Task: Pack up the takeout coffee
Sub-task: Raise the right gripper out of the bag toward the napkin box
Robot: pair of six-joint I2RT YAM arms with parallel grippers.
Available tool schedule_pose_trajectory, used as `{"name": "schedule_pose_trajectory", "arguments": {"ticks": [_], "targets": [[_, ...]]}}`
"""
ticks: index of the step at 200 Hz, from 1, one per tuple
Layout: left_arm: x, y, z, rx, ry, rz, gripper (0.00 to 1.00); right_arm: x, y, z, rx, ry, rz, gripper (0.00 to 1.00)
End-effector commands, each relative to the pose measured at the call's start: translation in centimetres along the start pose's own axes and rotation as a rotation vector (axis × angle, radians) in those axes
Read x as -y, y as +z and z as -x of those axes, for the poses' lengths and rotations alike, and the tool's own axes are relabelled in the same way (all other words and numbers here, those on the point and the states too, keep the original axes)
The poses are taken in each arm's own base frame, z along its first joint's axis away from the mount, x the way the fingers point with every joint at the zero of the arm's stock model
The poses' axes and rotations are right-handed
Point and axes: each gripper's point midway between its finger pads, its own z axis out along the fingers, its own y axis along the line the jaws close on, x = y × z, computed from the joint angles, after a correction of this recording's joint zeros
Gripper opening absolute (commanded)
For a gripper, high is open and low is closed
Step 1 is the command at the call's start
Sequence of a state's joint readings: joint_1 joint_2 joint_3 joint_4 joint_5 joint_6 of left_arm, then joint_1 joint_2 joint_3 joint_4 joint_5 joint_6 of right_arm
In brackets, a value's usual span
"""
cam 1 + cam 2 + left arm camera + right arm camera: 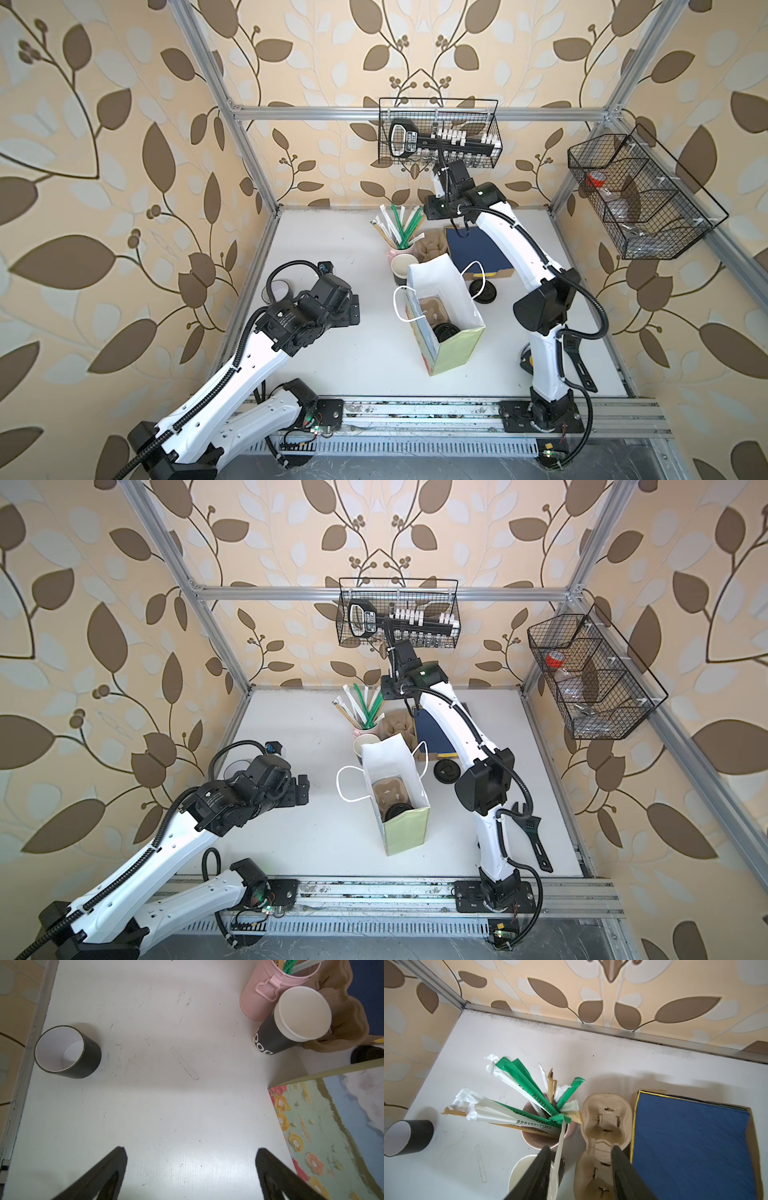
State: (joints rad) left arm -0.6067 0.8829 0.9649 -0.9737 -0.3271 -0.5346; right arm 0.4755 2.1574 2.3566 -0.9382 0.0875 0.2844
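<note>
Upright coffee cup sits upper right in left wrist view; left claw gapes empty; parted right claw hovers nearer.

**Item 1, lettered cup**: small black paper cup with a white rim, a pale inside and white lettering on its side. It stands upright with its mouth open and no lid. It is on the white table, just beside the pink cup and near the paper bag. It shows in both top views.

**Item 2, open-ended cup sleeve**: same black paper and white inside, with no bottom, the table showing through. No lettering shows on the side seen. It stands upright and unlidded near the table's left edge, well apart from item 1.
</note>
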Motion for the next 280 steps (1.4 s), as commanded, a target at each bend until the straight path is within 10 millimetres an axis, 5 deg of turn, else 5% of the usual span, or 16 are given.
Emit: {"name": "schedule_pose_trajectory", "arguments": {"ticks": [1, 12, 183, 258, 280], "targets": [[-0.7, 0.0, 0.4, 0.015, -0.013, 0.033, 0.99, -0.8, 1.0, 0.9, 0.029, -0.026, 0.047, 0.44], [-0.8, 0.0, 0.4, 0.014, -0.013, 0.038, 0.99, -0.6, 1.6, 0.9, 0.031, -0.023, 0.045, 0.36], [-0.8, 0.3, 0.3, 0.003, -0.010, 0.046, 0.99, 0.4, 4.9, -0.3, -0.010, 0.002, 0.051, 0.26], [-0.8, 0.5, 0.3, -0.003, -0.010, 0.051, 0.99, 0.5, 4.9, -0.3, -0.013, 0.009, 0.052, 0.00], [-0.8, 0.5, 0.3, -0.006, -0.011, 0.052, 0.99, 0.8, 3.9, 0.2, 0.002, 0.010, 0.040, 0.00]]}}
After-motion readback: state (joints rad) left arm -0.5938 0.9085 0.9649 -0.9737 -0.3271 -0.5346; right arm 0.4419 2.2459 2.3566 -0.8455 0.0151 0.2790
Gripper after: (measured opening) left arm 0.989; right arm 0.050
